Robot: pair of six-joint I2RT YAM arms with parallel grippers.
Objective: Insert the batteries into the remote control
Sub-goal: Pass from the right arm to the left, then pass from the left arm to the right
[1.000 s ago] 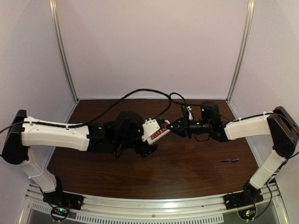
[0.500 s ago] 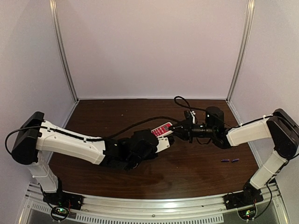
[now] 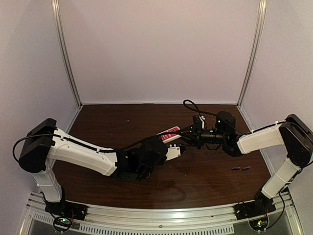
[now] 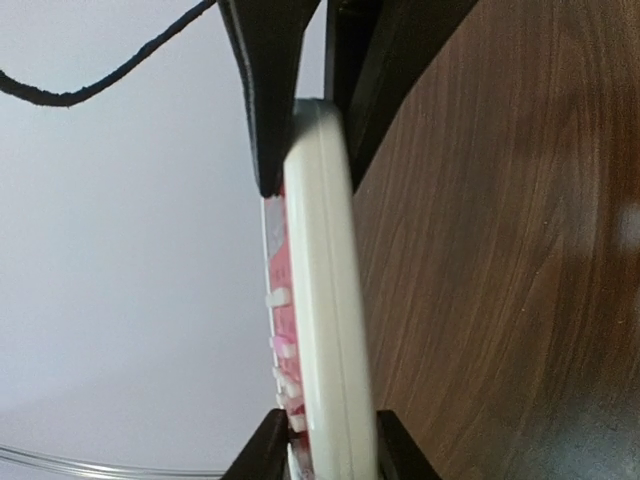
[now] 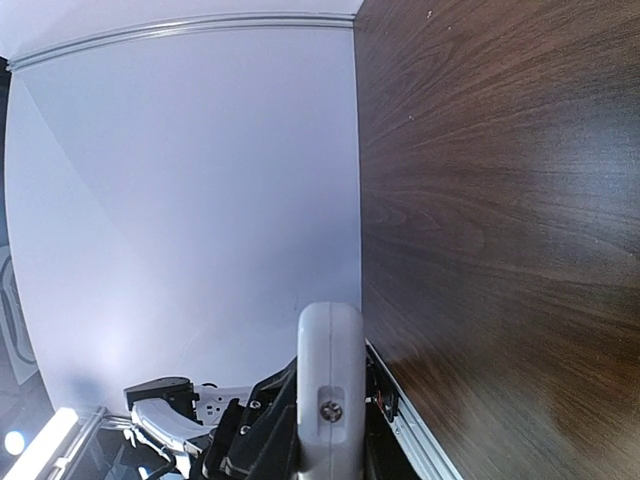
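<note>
The remote control (image 3: 170, 135) hangs above the table's middle with its reddish button face up. My right gripper (image 3: 183, 135) is shut on its right end, and my left gripper (image 3: 167, 144) is shut on its left end. In the left wrist view the remote control (image 4: 320, 300) stands edge-on, my left gripper (image 4: 325, 452) pressing both faces, with the right arm's black fingers (image 4: 268, 90) at its far end. In the right wrist view its screw end (image 5: 329, 385) fills my right gripper (image 5: 330, 445). The two batteries (image 3: 240, 168) lie on the table at the right.
The dark wooden table (image 3: 195, 181) is walled by pale panels with metal posts (image 3: 66, 54) at the back corners. A black cable (image 3: 193, 105) loops over the right wrist. The left arm (image 3: 88, 154) lies low across the table's left half.
My left arm has swung forward and lower, brought its gripper onto the remote's left end and shut on it. The right gripper has kept its hold and shifted slightly right.
</note>
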